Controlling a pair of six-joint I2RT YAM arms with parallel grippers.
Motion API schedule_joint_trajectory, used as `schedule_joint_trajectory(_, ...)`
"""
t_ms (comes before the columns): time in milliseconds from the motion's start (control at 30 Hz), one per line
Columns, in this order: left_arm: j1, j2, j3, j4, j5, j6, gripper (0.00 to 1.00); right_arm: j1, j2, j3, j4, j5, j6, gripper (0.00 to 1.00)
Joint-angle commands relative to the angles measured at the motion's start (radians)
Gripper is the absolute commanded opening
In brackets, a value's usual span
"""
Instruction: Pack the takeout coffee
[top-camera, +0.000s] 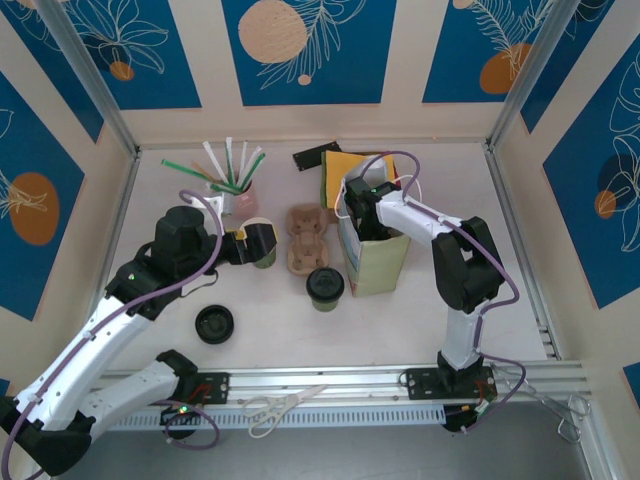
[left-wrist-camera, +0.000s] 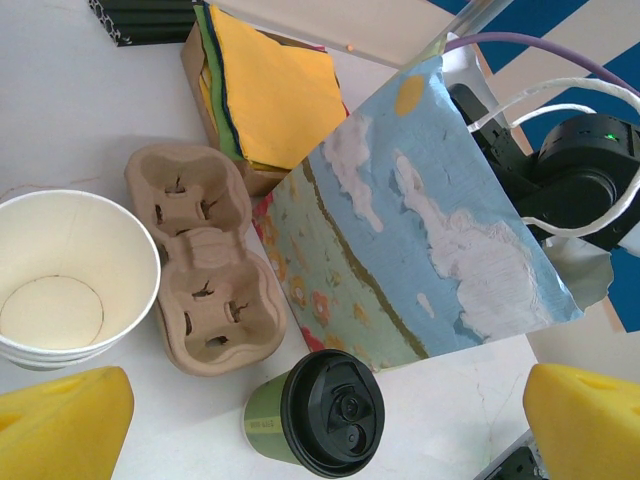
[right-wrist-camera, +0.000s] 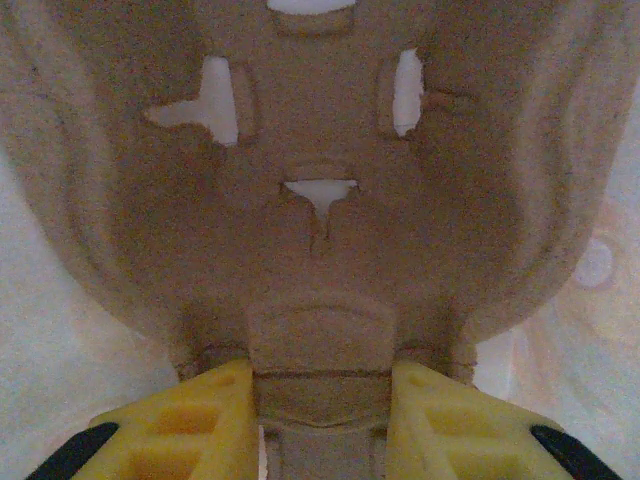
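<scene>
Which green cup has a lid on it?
The lidded cup stands beside the paper bag, nearest the front of the table. A black lid covers it; the open cup further left has none.

The white-and-black left arm (top-camera: 110, 330) stretches forward from its base, and the left gripper (top-camera: 258, 243) holds its yellow fingers (left-wrist-camera: 62, 425) spread wide apart. The right arm (top-camera: 455, 270) bends at the elbow and reaches leftward; the right gripper (right-wrist-camera: 320, 390) pinches the middle of a brown moulded-pulp cup carrier (right-wrist-camera: 320, 200).
</scene>
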Motion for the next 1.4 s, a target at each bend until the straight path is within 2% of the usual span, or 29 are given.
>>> schedule_joint_trajectory(0,0.002,-0.012,0.015,-0.021,-0.012,-0.007,1.00,0.006,0.048,-0.031,-0.031,-0.052,0.020,0.31)
schedule_joint_trajectory(733,0.002,-0.015,0.009,-0.022,-0.016,-0.007,1.00,0.008,0.080,-0.044,-0.024,-0.041,0.018,0.34)
schedule_joint_trajectory(1133,0.002,-0.010,0.011,-0.018,-0.015,-0.006,1.00,0.006,0.050,-0.015,-0.058,-0.022,0.017,0.46)
schedule_joint_trajectory(1367,0.002,-0.010,0.009,-0.014,-0.015,-0.007,1.00,0.003,0.016,0.018,-0.087,-0.017,0.018,0.47)
